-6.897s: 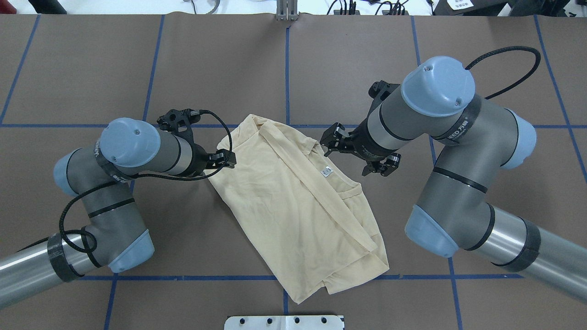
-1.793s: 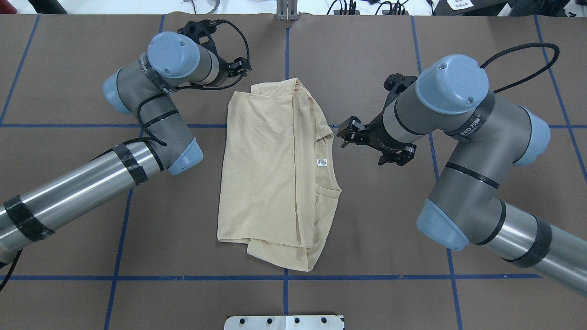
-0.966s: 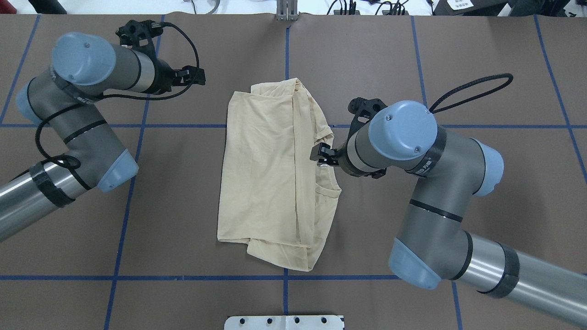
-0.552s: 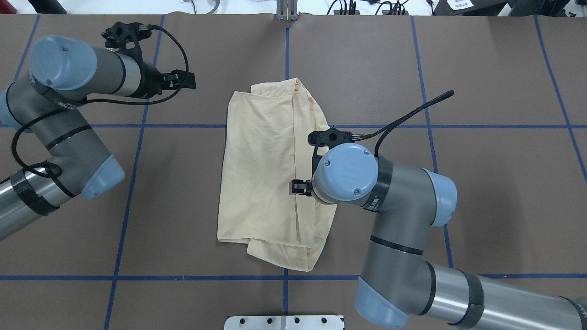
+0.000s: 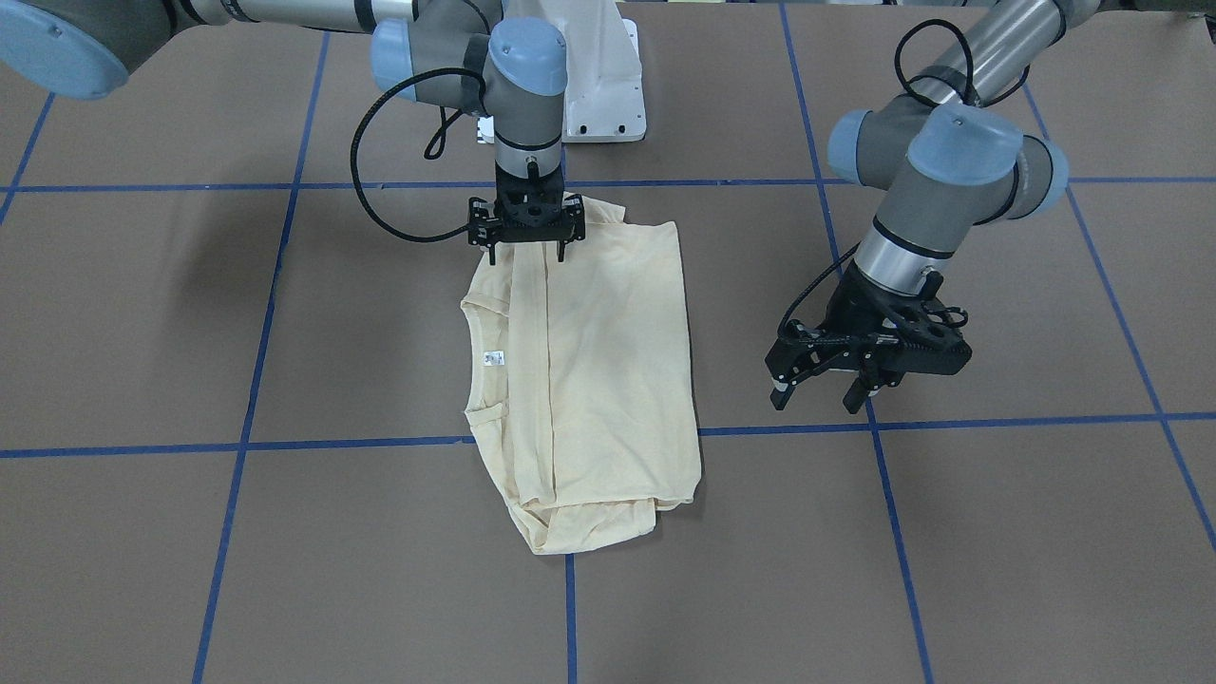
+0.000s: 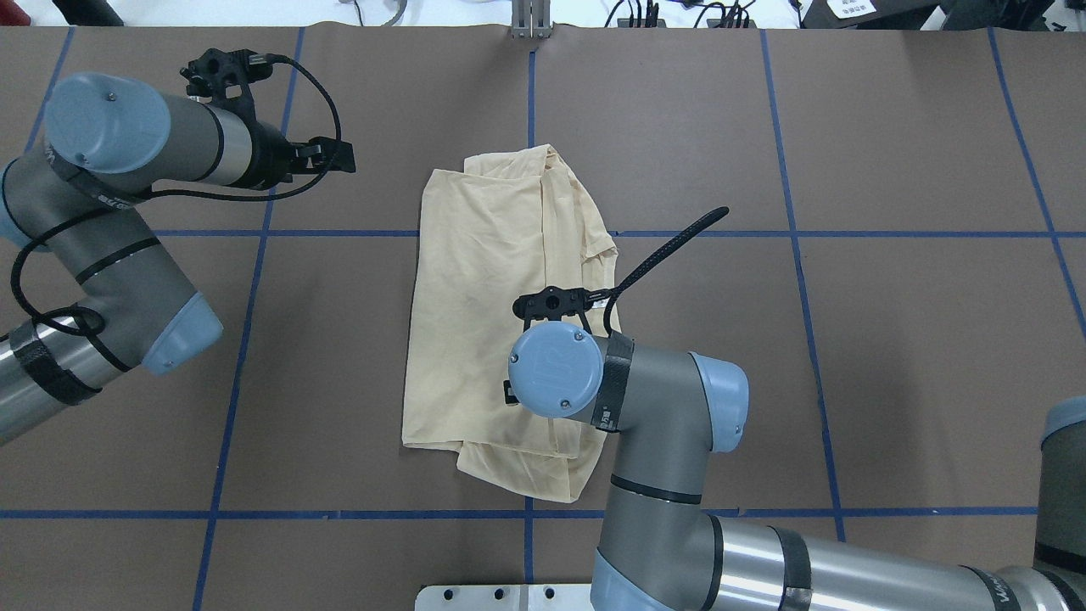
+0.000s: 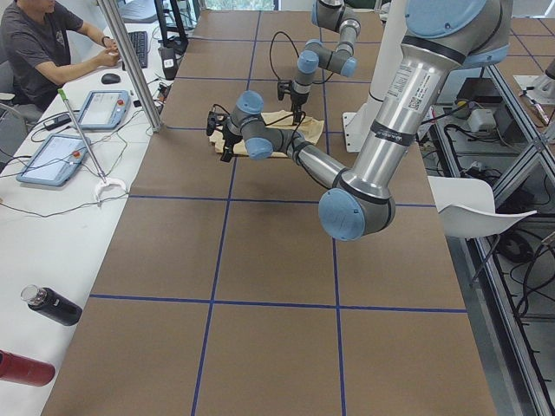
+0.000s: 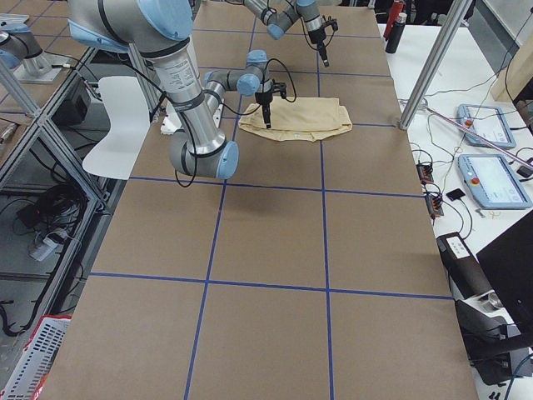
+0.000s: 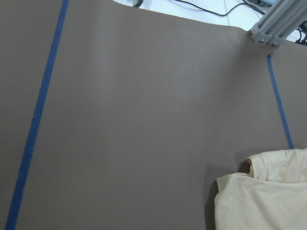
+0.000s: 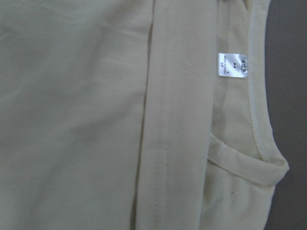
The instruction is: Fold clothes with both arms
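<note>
The cream-yellow shirt (image 6: 484,288) lies folded lengthwise on the brown table, its collar and white neck label (image 5: 493,358) on the side toward my right arm. My right gripper (image 5: 526,253) points straight down over the shirt's end nearest the robot base, fingers apart and nothing between them. In the overhead view its wrist hides it. The right wrist view is filled by cloth, with the label (image 10: 232,64) and the collar seam. My left gripper (image 5: 815,399) hangs open over bare table, well clear of the shirt (image 5: 598,361); its wrist view catches only a shirt corner (image 9: 264,196).
Blue tape lines (image 6: 526,513) divide the table into squares. The white pedestal base (image 5: 598,85) stands at the robot's edge. A metal post (image 6: 530,17) stands at the far edge. A person (image 7: 43,43) sits at a side desk holding tablets and bottles (image 7: 52,305).
My right arm has swung from the collar side across and along the shirt toward the robot base. My left arm has drawn away to the left and barely moves now.
</note>
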`<action>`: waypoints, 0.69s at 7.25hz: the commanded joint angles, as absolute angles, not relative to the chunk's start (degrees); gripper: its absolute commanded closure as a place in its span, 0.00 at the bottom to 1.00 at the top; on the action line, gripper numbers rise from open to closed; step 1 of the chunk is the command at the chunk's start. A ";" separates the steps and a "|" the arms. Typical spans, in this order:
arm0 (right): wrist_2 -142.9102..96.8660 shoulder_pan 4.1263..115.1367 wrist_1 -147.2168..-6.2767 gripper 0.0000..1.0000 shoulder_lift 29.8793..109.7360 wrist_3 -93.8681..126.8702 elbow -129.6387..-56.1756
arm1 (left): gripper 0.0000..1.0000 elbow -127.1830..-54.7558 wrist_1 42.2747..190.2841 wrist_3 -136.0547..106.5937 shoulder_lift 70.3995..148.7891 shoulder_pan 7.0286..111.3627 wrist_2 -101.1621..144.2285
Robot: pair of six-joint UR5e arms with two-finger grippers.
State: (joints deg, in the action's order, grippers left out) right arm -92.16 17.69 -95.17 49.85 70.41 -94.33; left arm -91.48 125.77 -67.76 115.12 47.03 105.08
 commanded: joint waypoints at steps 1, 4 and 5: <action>-92.20 17.05 -98.06 0.00 49.75 69.18 -93.78 | 0.00 -91.23 125.86 -67.76 115.05 46.93 105.12; -92.55 17.14 -100.80 0.00 50.18 68.30 -94.04 | 0.00 -90.88 126.21 -68.20 115.14 46.67 105.03; -92.64 17.14 -101.07 0.00 50.45 68.20 -94.30 | 0.00 -90.79 126.30 -68.29 115.14 46.58 105.03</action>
